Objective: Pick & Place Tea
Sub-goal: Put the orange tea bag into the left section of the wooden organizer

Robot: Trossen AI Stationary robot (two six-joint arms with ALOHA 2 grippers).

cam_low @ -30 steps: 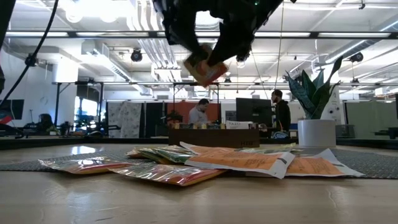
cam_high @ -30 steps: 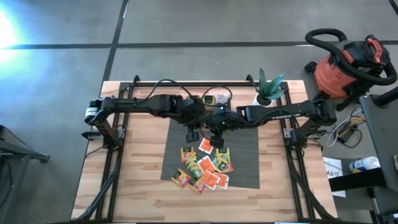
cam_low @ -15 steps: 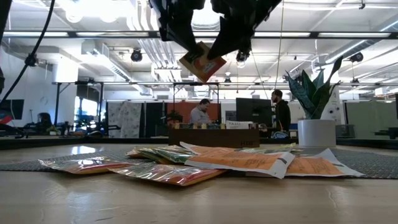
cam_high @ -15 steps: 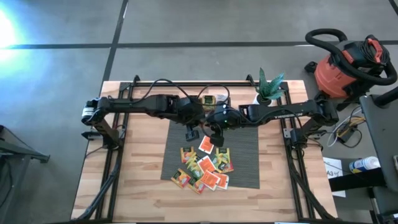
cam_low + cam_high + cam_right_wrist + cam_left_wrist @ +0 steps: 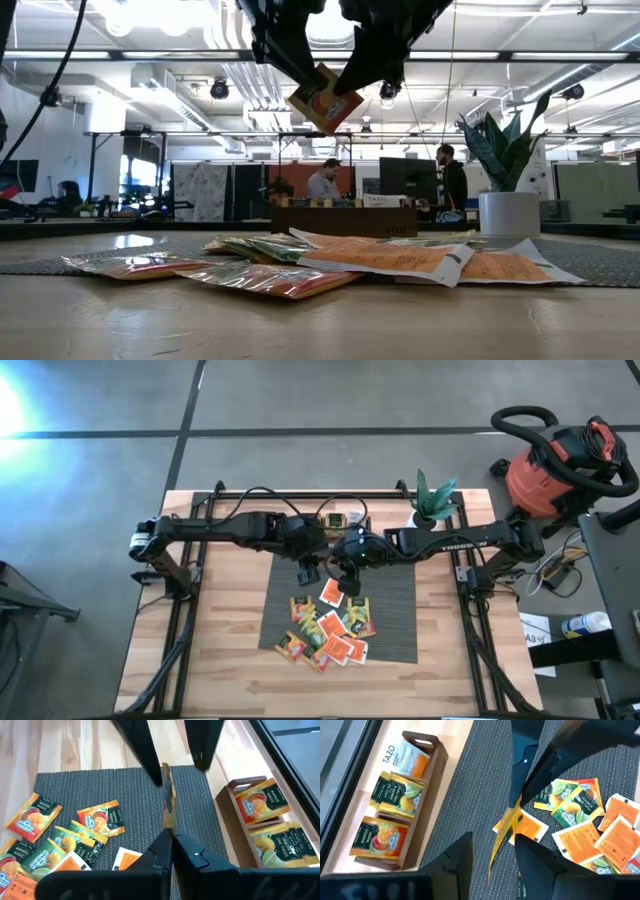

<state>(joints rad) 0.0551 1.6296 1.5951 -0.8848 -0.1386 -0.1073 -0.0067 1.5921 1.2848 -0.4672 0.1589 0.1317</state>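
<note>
- One orange sachet (image 5: 325, 98) is held in the air above the grey ribbed mat (image 5: 395, 585), pinched edge-on by the right claw (image 5: 169, 840), whose fingers are pressed together on its lower edge.
- The left claw (image 5: 492, 852) is set around the same sachet with its fingers apart on either side; no clamping by it is seen, so a hand-over is judged to be under way, not finished.
- The rest of the tea (image 5: 330, 628) is left scattered on the mat, below the two claws.
- Compared with a second ago, the sachet is seen higher in the low view and more upright, and the left arm is drawn back slightly from the right.
- The wooden tray (image 5: 395, 815), partly filled with sachets, lies beside the mat on the counter (image 5: 220, 630); it is probably the destination, though this cannot be confirmed.
</note>
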